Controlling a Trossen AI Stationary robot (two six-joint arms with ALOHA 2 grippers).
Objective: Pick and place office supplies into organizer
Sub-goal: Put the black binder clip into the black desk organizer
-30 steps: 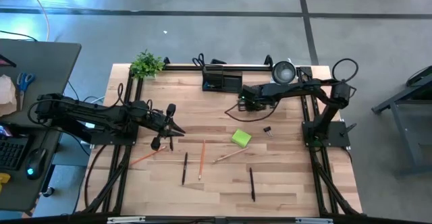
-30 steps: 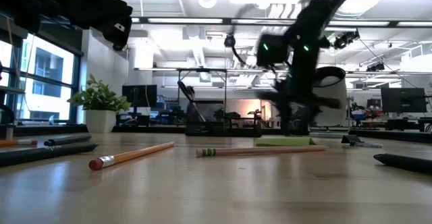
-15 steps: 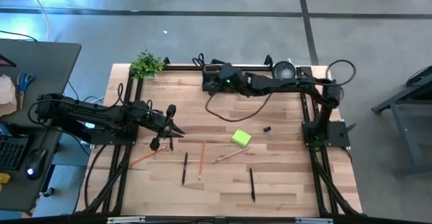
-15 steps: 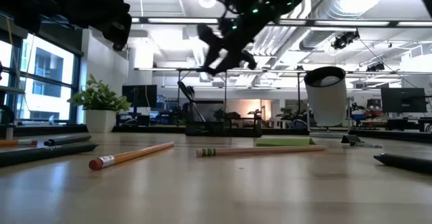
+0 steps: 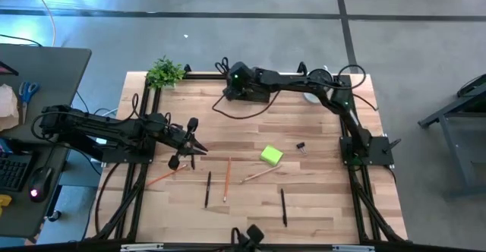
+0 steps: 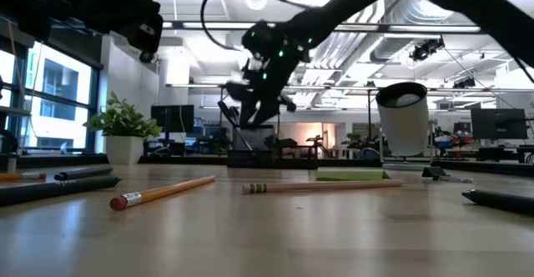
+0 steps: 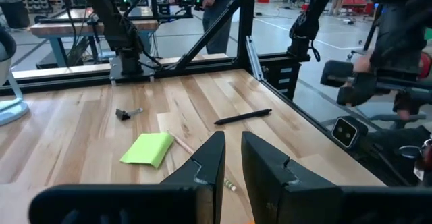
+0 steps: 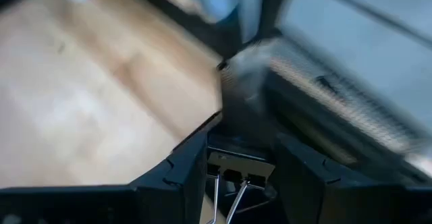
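The black organizer (image 5: 257,96) stands at the table's far edge, also in the low view (image 6: 271,156). My right gripper (image 5: 234,85) hangs above its left part, shut on a black binder clip (image 8: 237,164). A second binder clip (image 5: 301,146), the lime-green sticky-note pad (image 5: 271,155), pencils (image 5: 226,177) and pens (image 5: 283,206) lie flat on the table. My left gripper (image 5: 196,143) waits at the table's left, its fingers a narrow gap apart with nothing between them (image 7: 233,158). My right gripper pinches the clip's black body (image 8: 236,160) between its two fingers. The silver wire handles (image 8: 226,198) stick back toward the wrist. The fingers slant down from the table's right side. The clip is lifted clear of the table.
A small potted plant (image 5: 165,71) stands at the far left corner. A white desk lamp stands right of the organizer, under the right arm. An orange pencil (image 5: 165,177) lies near my left gripper. A black frame edges the table.
My right gripper has gone from over the table's middle toward the far edge and to the left, rising a little and rolling its wrist. It now hangs over the organizer, still shut on the clip.
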